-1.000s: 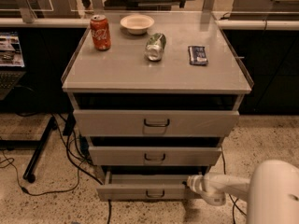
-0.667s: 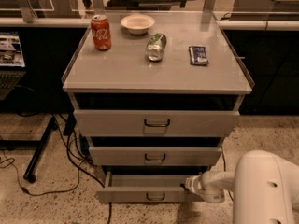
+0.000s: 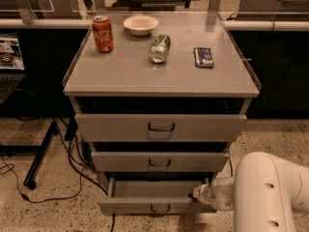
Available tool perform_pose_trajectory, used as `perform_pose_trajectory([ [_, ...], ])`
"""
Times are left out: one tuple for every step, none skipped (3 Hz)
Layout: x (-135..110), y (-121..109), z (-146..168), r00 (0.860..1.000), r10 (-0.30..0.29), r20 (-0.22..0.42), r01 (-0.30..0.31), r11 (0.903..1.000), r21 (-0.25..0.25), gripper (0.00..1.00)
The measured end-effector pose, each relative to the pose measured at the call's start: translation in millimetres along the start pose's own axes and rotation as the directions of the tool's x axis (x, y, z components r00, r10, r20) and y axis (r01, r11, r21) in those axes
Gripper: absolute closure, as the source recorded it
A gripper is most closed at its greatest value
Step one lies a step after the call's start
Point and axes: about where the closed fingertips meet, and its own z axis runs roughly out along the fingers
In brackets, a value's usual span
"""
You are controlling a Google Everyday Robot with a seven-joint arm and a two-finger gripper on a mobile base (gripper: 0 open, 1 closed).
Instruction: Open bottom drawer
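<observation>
rounded white gripper (image 3: 197, 194) at right end of ajar grey metal bottom drawer (image 3: 140, 206), hold unclear

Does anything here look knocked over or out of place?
The silver can lies on its side on the cabinet top, unlike the upright red can. The gripper sits at the right end of the bottom drawer.

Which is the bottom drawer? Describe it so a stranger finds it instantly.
Start at the grey cabinet. Its bottom drawer sits lowest, nearest the floor, with the pincer at its right end. It is narrower and shorter-fronted than the middle drawer and top drawer, and pulled out furthest.
</observation>
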Motion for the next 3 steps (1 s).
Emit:
perform_pose_trajectory([
  [5.6,-2.4,-0.7,1.000,0.004,-0.019,-0.004,1.0000,-0.005,1.00],
  [26.1,-10.5,-9.3,0.998,0.033,-0.045,-0.035,0.9990,-0.029,1.00],
  [60.4,-24.0,-30.7,0.995,0.077,-0.071,-0.082,0.9941,-0.071,1.00],
])
